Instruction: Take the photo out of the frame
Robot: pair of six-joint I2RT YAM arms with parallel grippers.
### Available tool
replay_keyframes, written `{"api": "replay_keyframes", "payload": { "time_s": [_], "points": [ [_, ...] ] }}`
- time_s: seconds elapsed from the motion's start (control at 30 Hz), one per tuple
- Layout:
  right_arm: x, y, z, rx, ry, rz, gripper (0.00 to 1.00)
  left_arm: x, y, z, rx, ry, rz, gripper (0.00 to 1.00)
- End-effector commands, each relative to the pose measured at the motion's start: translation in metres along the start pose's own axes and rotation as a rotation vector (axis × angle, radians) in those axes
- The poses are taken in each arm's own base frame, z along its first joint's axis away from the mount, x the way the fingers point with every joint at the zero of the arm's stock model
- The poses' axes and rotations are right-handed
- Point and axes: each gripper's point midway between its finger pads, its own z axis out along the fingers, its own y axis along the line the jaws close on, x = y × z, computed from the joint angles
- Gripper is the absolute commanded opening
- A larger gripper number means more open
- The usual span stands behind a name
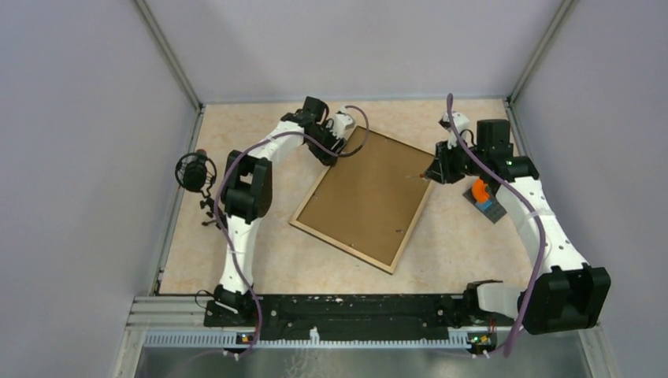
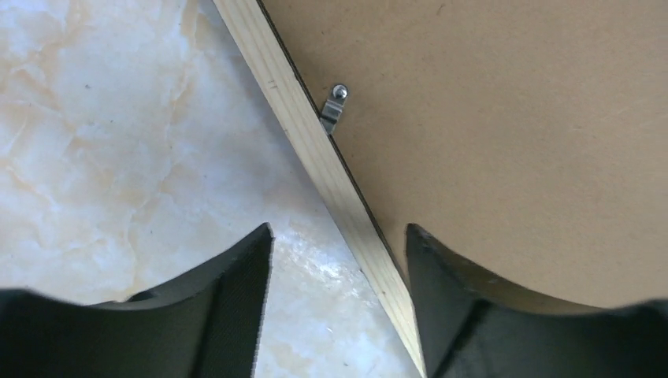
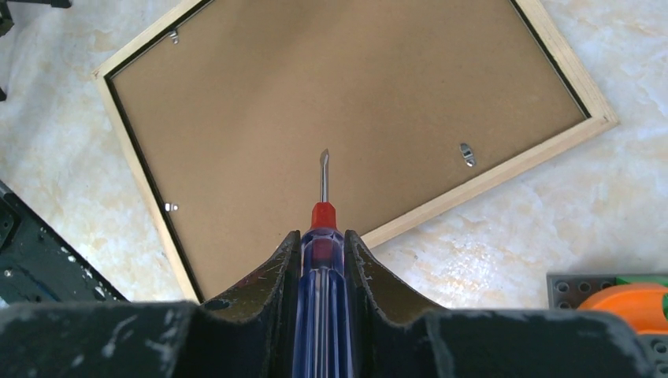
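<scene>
The frame (image 1: 366, 197) lies face down and askew mid-table, brown board back up, with pale wood rails. The photo is hidden under the board. My left gripper (image 1: 335, 153) is open at the frame's far left corner. In the left wrist view the gripper (image 2: 339, 228) straddles the wood rail (image 2: 315, 142), one finger over the table, the other over the board, near a metal clip (image 2: 334, 109). My right gripper (image 1: 437, 173) is shut on a blue-handled screwdriver (image 3: 319, 299). Its tip hovers over the board (image 3: 315, 87) near the frame's right rail.
An orange and grey block (image 1: 484, 197) sits on the table right of the frame, also in the right wrist view (image 3: 630, 303). A black round device (image 1: 194, 171) stands at the left edge. More clips (image 3: 467, 153) hold the board. Grey walls enclose the table.
</scene>
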Motion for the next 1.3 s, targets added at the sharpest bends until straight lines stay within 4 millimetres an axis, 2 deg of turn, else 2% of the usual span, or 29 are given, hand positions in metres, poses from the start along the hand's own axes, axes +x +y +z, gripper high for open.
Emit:
{"api": "replay_keyframes", "payload": {
  "time_s": [0.0,0.03,0.1,0.13,0.23,0.33,0.47,0.53,0.67,0.8,0.9,0.97,1.17,1.2,1.27],
  "points": [
    [-0.020,-0.007,-0.013,0.014,-0.074,0.022,0.00,-0.058,-0.030,-0.065,0.009,-0.198,0.015,0.72],
    [-0.021,-0.007,-0.014,0.002,-0.079,0.032,0.00,-0.066,-0.043,-0.073,0.006,-0.233,0.026,0.78],
    [-0.022,-0.012,-0.014,-0.016,-0.082,0.064,0.00,-0.077,-0.076,-0.088,-0.006,-0.286,0.053,0.96],
    [-0.023,-0.019,-0.015,-0.015,-0.090,0.089,0.00,-0.080,-0.097,-0.091,-0.006,-0.299,0.060,0.98],
    [-0.027,-0.039,-0.021,-0.002,-0.131,0.152,0.00,-0.083,-0.158,-0.095,-0.002,-0.315,0.099,0.99],
    [-0.028,-0.054,-0.025,0.011,-0.152,0.184,0.00,-0.084,-0.210,-0.087,0.017,-0.297,0.136,0.99],
    [-0.030,-0.068,-0.029,0.044,-0.172,0.203,0.00,-0.091,-0.258,-0.065,0.079,-0.273,0.149,0.99],
    [-0.031,-0.073,-0.030,0.061,-0.188,0.208,0.00,-0.098,-0.271,-0.049,0.074,-0.250,0.150,0.99],
    [-0.031,-0.074,-0.028,0.053,-0.209,0.208,0.00,-0.107,-0.296,-0.013,0.094,-0.200,0.153,0.92],
    [-0.028,-0.080,-0.030,0.080,-0.215,0.208,0.00,-0.120,-0.306,0.012,0.095,-0.211,0.140,0.86],
    [-0.029,-0.082,-0.034,0.088,-0.228,0.202,0.00,-0.120,-0.309,0.033,0.091,-0.196,0.128,0.79],
    [-0.029,-0.082,-0.037,0.095,-0.238,0.191,0.00,-0.114,-0.313,0.049,0.096,-0.173,0.133,0.75],
    [-0.028,-0.083,-0.037,0.103,-0.239,0.184,0.00,-0.091,-0.326,0.075,0.069,-0.108,0.174,0.64],
    [-0.028,-0.083,-0.037,0.102,-0.239,0.183,0.00,-0.078,-0.325,0.080,0.068,-0.065,0.179,0.55],
    [-0.027,-0.082,-0.036,0.095,-0.238,0.184,0.00,-0.066,-0.326,0.080,0.072,-0.032,0.197,0.47]
  ]
}}
